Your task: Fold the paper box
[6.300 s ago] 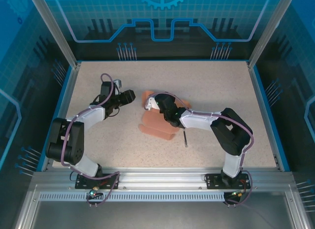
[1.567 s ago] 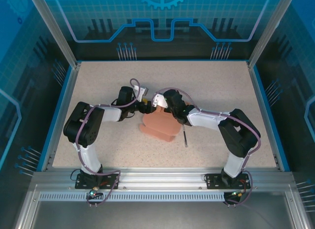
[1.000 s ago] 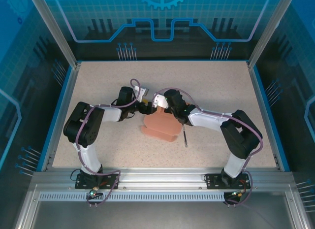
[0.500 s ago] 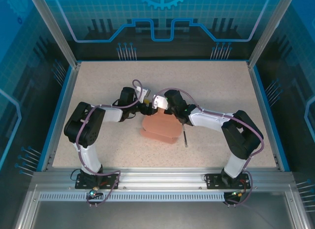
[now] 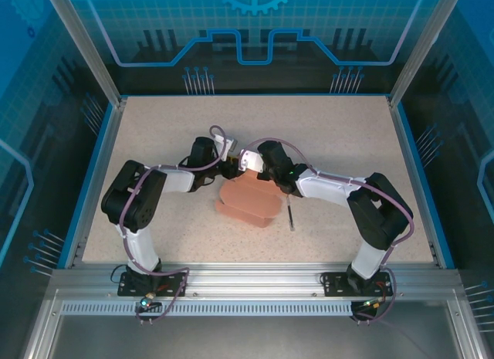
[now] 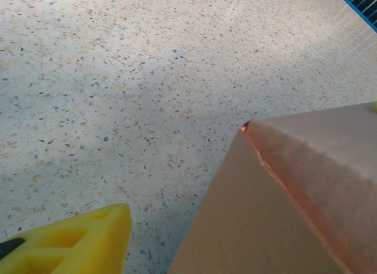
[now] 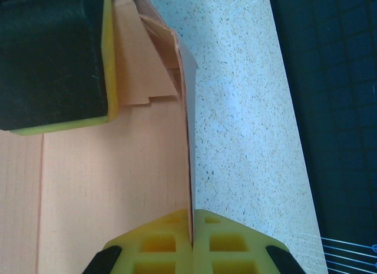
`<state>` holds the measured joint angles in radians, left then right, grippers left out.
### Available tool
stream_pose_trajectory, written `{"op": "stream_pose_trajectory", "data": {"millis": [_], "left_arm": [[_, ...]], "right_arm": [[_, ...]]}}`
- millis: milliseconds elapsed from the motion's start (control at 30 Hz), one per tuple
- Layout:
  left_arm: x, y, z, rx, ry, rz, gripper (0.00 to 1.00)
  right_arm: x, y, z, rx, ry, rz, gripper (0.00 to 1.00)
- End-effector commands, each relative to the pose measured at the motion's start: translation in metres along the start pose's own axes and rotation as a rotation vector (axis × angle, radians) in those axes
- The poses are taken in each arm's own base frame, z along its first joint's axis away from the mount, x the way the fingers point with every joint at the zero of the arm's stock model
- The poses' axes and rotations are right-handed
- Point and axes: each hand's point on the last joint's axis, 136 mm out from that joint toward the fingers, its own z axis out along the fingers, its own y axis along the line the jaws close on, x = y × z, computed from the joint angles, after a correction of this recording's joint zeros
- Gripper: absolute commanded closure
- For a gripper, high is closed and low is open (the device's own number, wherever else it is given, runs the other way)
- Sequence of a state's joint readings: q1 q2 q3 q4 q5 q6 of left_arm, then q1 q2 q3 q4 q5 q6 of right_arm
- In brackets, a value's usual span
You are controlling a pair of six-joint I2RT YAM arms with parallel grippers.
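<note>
The salmon-pink paper box [image 5: 245,203] lies partly folded at the table's middle, both grippers meeting at its far edge. My right gripper [image 5: 252,163] is shut on a thin upright wall of the paper box [image 7: 118,180]; its yellow fingertips [image 7: 171,241] pinch that cardboard edge. My left gripper [image 5: 230,168] is at the box's far left corner. One left finger's yellow-edged black pad [image 7: 53,56] rests against the folded end flaps [image 7: 141,62]. In the left wrist view the other yellow finger [image 6: 76,244] stands apart from the box corner [image 6: 283,197], with bare table between them.
A thin dark pen-like stick [image 5: 290,218] lies on the speckled table [image 5: 347,135] just right of the box, under the right forearm. Blue frame rails [image 5: 417,166] and glass walls bound the table on all sides but the near one.
The left gripper's jaws have narrowed and it has edged right, up against the box's flaps. The box has shifted slightly left and toward me. The right gripper keeps its hold.
</note>
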<state>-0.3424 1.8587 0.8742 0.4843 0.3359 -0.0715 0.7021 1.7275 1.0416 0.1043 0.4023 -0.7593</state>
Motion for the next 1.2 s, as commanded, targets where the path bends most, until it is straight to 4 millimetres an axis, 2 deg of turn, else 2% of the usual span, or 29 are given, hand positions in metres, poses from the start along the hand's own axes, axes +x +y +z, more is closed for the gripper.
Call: {"op": "stream_pose_trajectory", "data": {"millis": [0,167,333,833,967,1167], "left_arm": [[-0.003,0.022,-0.005,-0.157,-0.017,0.013,0.54],[-0.004,0.031,-0.005,-0.240,-0.030,-0.002,0.67],[-0.005,0.035,-0.005,-0.312,-0.051,-0.019,0.74],[-0.004,0.066,-0.013,-0.589,-0.090,-0.170,0.82],[-0.004,0.065,-0.012,-0.594,-0.099,-0.180,0.83],[-0.005,0.038,-0.003,-0.413,-0.122,-0.116,0.81]], "right_arm": [[-0.018,-0.002,-0.011,-0.025,-0.054,0.024,1.00],[-0.021,0.000,-0.013,-0.037,-0.067,0.043,1.00],[-0.024,0.006,-0.015,-0.057,-0.079,0.065,1.00],[-0.038,0.019,-0.031,-0.075,-0.148,0.151,1.00],[-0.038,0.019,-0.031,-0.066,-0.157,0.175,1.00],[-0.021,0.002,-0.020,0.018,-0.073,0.206,1.00]]}}
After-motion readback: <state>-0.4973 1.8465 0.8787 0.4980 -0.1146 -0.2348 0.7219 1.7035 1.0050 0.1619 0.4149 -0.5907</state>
